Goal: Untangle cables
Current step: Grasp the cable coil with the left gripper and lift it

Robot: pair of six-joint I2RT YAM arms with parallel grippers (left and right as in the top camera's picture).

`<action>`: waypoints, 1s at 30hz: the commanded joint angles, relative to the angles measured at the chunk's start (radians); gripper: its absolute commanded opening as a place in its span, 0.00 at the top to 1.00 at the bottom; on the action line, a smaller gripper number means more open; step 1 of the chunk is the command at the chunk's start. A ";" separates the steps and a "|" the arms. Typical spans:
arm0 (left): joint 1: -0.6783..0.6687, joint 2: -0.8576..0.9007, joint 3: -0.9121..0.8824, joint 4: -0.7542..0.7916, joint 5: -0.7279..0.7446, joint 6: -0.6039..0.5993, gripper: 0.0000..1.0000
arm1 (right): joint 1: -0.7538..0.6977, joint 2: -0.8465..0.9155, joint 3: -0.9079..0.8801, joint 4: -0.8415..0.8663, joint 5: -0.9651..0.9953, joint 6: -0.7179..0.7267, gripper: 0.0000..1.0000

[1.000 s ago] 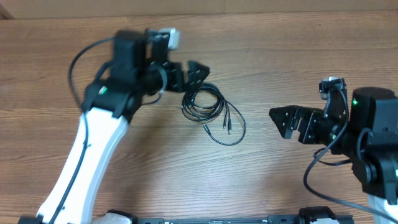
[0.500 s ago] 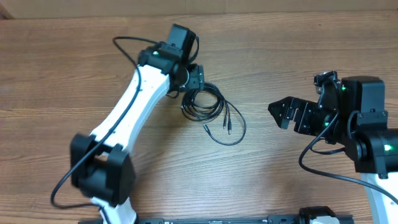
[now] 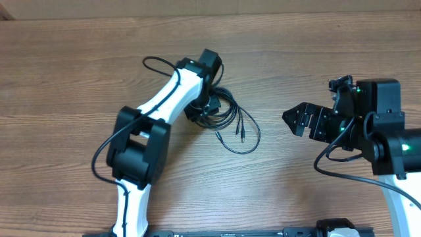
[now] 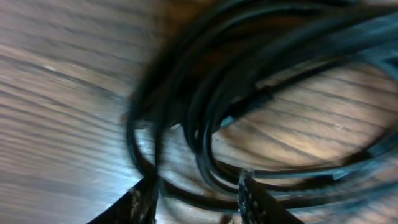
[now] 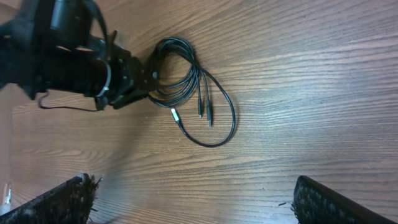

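Soft, even light falls from above, and shadows on the surface [image 3: 66, 79] are faint. The left wrist view is badly blurred, smearing the cables [image 4: 202, 134]. Pale glare sits lower left. The other views are sharp.

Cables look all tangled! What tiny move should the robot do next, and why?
Probably close the left gripper: its open fingers straddle strands of the cables, while the right gripper sits open, well aside.

The left arm [image 3: 164, 105] blocks the cables [image 3: 231, 124] from the desk's [image 3: 59, 72] left and near-left sides. Bare wood lies open toward the far edge and the right gripper [image 3: 293, 122].
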 commanded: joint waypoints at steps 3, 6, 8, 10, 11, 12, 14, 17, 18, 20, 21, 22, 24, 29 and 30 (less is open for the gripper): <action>-0.026 0.079 0.010 0.023 0.006 -0.080 0.54 | 0.005 0.017 0.024 0.001 0.006 0.003 0.00; -0.026 0.096 0.010 0.024 0.005 -0.079 0.54 | 0.005 0.019 0.024 0.001 0.006 0.003 0.00; -0.026 0.100 0.010 0.024 -0.003 -0.078 0.59 | 0.005 0.019 0.024 0.001 0.006 0.003 0.00; -0.026 0.100 0.010 0.026 -0.021 -0.074 0.78 | 0.005 0.020 0.024 0.002 0.006 0.003 0.00; -0.026 0.100 0.010 0.029 -0.028 -0.060 0.93 | 0.005 0.021 0.024 0.002 0.006 0.003 0.00; -0.025 0.100 0.010 0.042 -0.029 -0.024 0.96 | 0.005 0.022 0.024 0.003 0.006 0.003 0.00; -0.024 0.100 0.011 0.065 -0.027 0.058 0.96 | 0.005 0.026 0.024 0.002 0.006 0.003 0.00; -0.021 0.099 0.028 0.073 -0.016 0.148 0.96 | 0.005 0.035 0.024 0.002 0.005 0.003 0.00; -0.018 0.097 0.041 0.069 -0.008 0.172 0.96 | 0.005 0.039 0.024 0.002 0.005 0.004 0.00; -0.014 0.076 0.076 0.062 0.019 0.237 0.96 | 0.005 0.053 0.024 0.006 0.002 0.003 0.00; -0.014 0.066 0.085 0.060 0.024 0.253 0.96 | 0.005 0.059 0.024 0.010 -0.002 0.003 0.00; -0.014 0.045 0.098 0.060 0.032 0.283 0.96 | 0.005 0.066 0.024 0.014 -0.003 0.003 0.00; -0.016 -0.005 0.114 0.060 0.034 0.327 0.96 | 0.005 0.081 0.024 0.022 -0.002 0.003 0.00; -0.023 -0.176 0.122 0.072 0.056 0.372 0.96 | 0.005 0.123 0.024 0.058 -0.002 0.003 0.00; -0.023 -0.209 0.122 0.071 0.075 0.381 0.96 | 0.005 0.132 0.024 0.070 -0.002 0.003 0.00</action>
